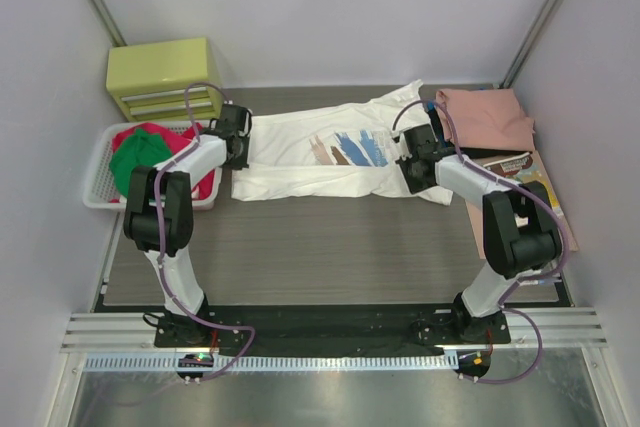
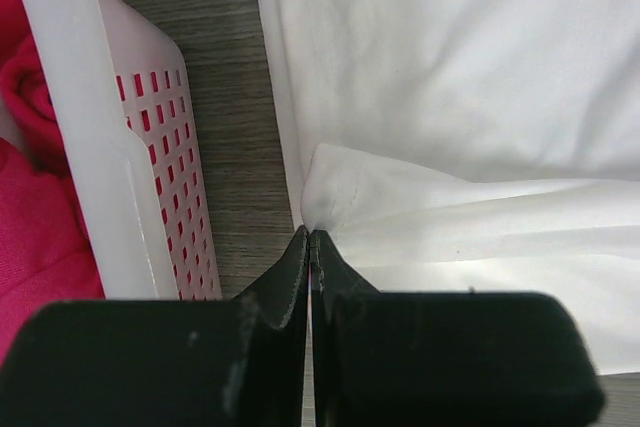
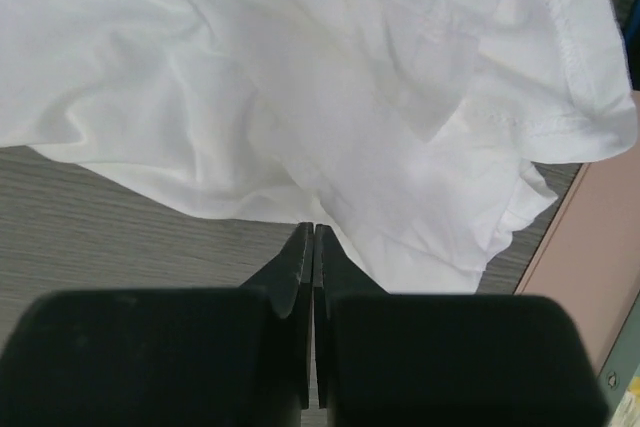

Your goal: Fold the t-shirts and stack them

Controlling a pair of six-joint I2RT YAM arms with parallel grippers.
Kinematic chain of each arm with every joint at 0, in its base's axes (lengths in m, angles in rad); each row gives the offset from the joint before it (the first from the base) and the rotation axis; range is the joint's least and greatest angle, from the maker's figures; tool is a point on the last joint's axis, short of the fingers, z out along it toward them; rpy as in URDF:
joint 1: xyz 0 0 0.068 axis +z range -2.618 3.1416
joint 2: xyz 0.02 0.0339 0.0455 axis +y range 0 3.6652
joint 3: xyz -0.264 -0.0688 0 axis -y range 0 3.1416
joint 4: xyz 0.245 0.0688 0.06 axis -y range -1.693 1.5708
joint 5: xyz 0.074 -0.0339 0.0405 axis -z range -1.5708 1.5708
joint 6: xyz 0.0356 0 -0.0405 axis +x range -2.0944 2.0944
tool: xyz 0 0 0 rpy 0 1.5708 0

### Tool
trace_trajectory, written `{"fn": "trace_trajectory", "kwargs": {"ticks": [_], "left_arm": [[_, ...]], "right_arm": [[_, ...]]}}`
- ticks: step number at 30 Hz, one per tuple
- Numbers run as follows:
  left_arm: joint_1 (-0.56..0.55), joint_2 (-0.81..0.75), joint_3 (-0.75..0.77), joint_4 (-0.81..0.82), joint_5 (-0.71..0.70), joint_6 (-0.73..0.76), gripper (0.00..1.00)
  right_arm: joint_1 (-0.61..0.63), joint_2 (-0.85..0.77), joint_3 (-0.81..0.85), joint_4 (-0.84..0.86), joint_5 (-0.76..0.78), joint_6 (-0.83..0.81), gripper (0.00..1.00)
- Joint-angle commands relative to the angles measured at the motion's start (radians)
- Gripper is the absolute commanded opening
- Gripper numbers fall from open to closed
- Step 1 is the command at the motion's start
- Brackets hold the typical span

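Note:
The white t-shirt [image 1: 330, 152] with its blue, brown and pink print lies spread across the back of the table. My left gripper [image 1: 242, 150] is shut at its left edge. In the left wrist view the closed gripper [image 2: 311, 234] pinches a drawn-up point of the white cloth [image 2: 450, 97]. My right gripper [image 1: 413, 169] is shut at the shirt's right side. In the right wrist view this gripper [image 3: 314, 227] meets the edge of the rumpled white cloth [image 3: 330, 97]. A folded salmon-pink shirt [image 1: 485, 117] lies at the back right. Red [image 1: 155, 135] and green [image 1: 135, 159] shirts fill the basket.
The white slotted basket [image 1: 98, 192] stands at the left, close to my left gripper, and also shows in the left wrist view [image 2: 110, 177]. A yellow-green drawer unit [image 1: 162, 75] stands at the back left. A thin book [image 1: 520, 172] on a pinkish sheet [image 1: 495, 232] lies at the right.

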Motion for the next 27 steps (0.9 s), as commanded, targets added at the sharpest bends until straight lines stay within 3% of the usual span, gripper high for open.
{"fn": "trace_trajectory", "kwargs": {"ticks": [1, 13, 14, 15, 16, 19, 20, 22, 27], "left_arm": [[0.065, 0.001, 0.003, 0.001, -0.085, 0.035, 0.0], [0.068, -0.006, -0.029, 0.021, -0.078, 0.045, 0.0], [0.068, -0.011, -0.036, 0.022, -0.074, 0.051, 0.0], [0.068, -0.015, -0.041, 0.024, -0.065, 0.058, 0.0], [0.068, -0.022, -0.046, 0.024, -0.042, 0.058, 0.0], [0.068, -0.061, -0.073, 0.042, -0.017, 0.047, 0.22], [0.068, -0.09, -0.09, 0.051, -0.017, 0.047, 0.37], [0.068, -0.115, -0.102, 0.073, -0.023, 0.051, 0.49], [0.068, -0.201, -0.125, 0.074, -0.011, 0.073, 0.52]], "right_arm": [[-0.007, 0.05, 0.044, 0.049, 0.037, 0.04, 0.01], [-0.01, 0.113, 0.153, 0.067, 0.009, 0.05, 0.01], [-0.012, 0.105, 0.156, 0.067, 0.005, 0.047, 0.05], [-0.01, 0.088, 0.159, 0.067, 0.002, 0.042, 0.16], [-0.01, 0.085, 0.165, 0.065, 0.006, 0.031, 0.42], [-0.018, 0.091, 0.177, 0.065, 0.025, 0.02, 0.7], [-0.019, 0.102, 0.18, 0.065, 0.02, 0.019, 0.73], [-0.033, 0.142, 0.191, 0.067, 0.013, 0.02, 0.73], [-0.055, 0.255, 0.246, 0.085, 0.02, 0.033, 0.68]]}}
